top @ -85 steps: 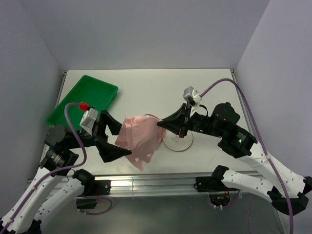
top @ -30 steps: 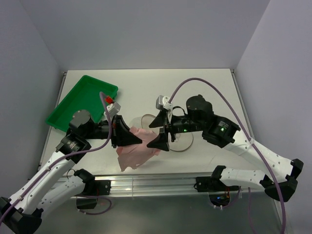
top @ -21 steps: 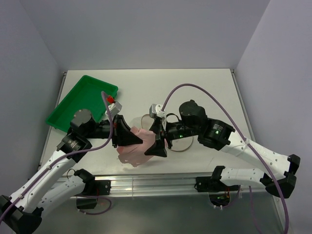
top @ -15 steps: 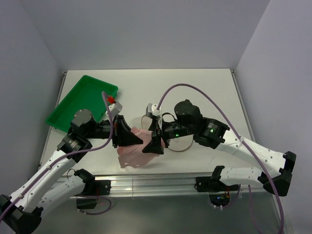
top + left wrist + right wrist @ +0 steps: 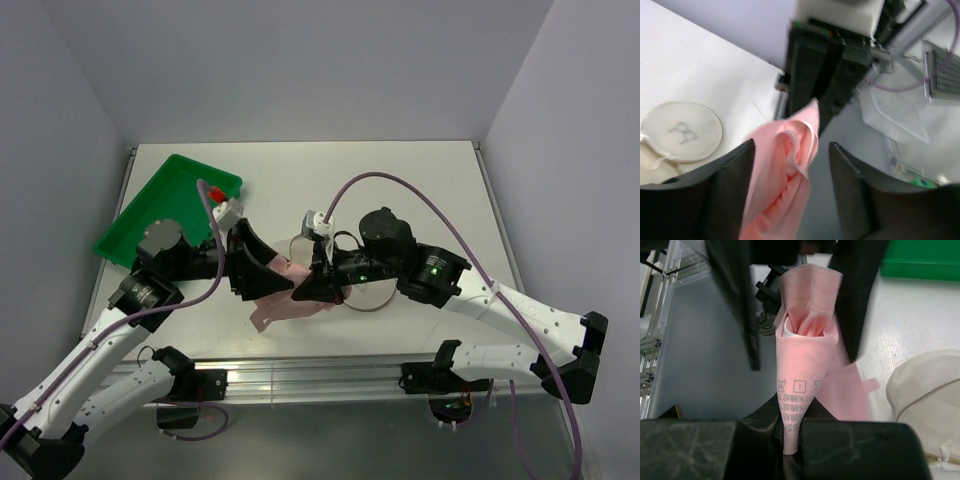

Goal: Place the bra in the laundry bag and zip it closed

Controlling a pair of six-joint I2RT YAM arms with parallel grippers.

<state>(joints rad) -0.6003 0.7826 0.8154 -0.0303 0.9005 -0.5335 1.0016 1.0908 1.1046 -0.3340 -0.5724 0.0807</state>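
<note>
The bra (image 5: 807,355) is held clamped in the right gripper (image 5: 791,437). The jaws are pressed together on a narrow fold of the pink fabric, where a strip of printed care symbols is seen. Above that pinch the fabric is gathered into an upright, rolled bundle.

The left gripper (image 5: 790,150) is spread wide. Its dark fingers (image 5: 732,200) are set on either side of the bundle and apart from it, so nothing is gripped by them. From the left wrist view, the tip of the bra is seen at the black body of the right gripper.

The laundry bag (image 5: 682,131) is laid flat on the white table (image 5: 400,190), its small bra outline facing up. The bra is kept just beside the laundry bag, outside it, on the side nearer the left arm. Whether the hanging end touches the table cannot be told.
</note>
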